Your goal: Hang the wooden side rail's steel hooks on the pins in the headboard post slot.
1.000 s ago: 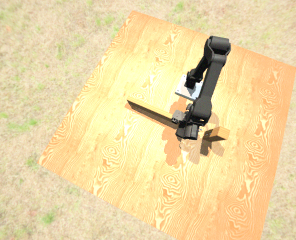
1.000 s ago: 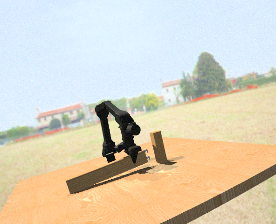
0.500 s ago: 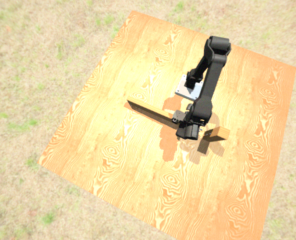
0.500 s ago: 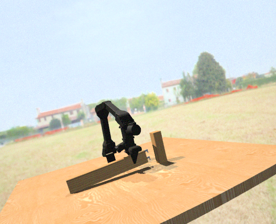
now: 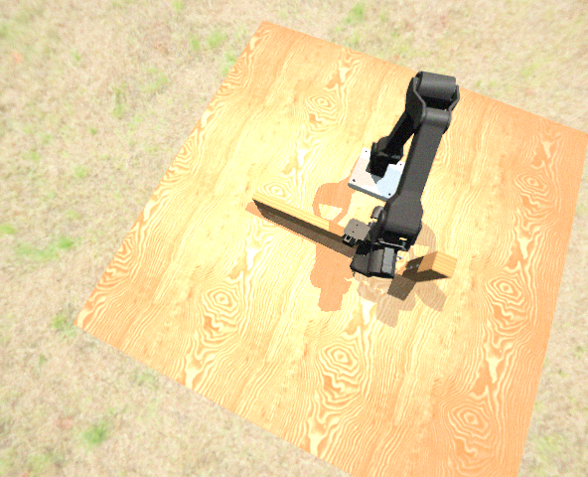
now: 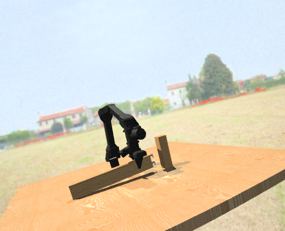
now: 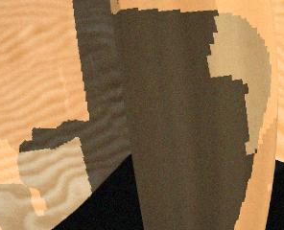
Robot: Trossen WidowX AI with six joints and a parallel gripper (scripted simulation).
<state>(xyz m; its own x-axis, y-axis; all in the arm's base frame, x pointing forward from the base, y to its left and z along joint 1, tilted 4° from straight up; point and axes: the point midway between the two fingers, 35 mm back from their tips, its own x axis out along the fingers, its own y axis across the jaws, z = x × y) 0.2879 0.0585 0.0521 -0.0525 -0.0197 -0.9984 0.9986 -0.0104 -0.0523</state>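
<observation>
The wooden rail [image 5: 294,211] [image 6: 108,177] [image 7: 171,96] slopes up toward the post, its far end touching the table [image 5: 263,349] [image 6: 202,191] and its hook end raised. My gripper [image 5: 372,260] [image 6: 138,161] [image 7: 177,158] is shut on the rail near the hook end. The upper steel hook [image 6: 151,155] and the lower hook [image 6: 153,162] stick out toward the post with a gap before it. The headboard post [image 5: 440,264] [image 6: 164,151] stands upright, apart from the rail. Its slot and pins cannot be made out clearly. The wrist view does not show the hooks.
The arm's base plate [image 5: 361,177] sits behind the rail in the top view. The arm [image 5: 421,164] [image 6: 109,133] arches over from the base to the rail's raised end. Shadows of the arm and rail fall around the post's foot.
</observation>
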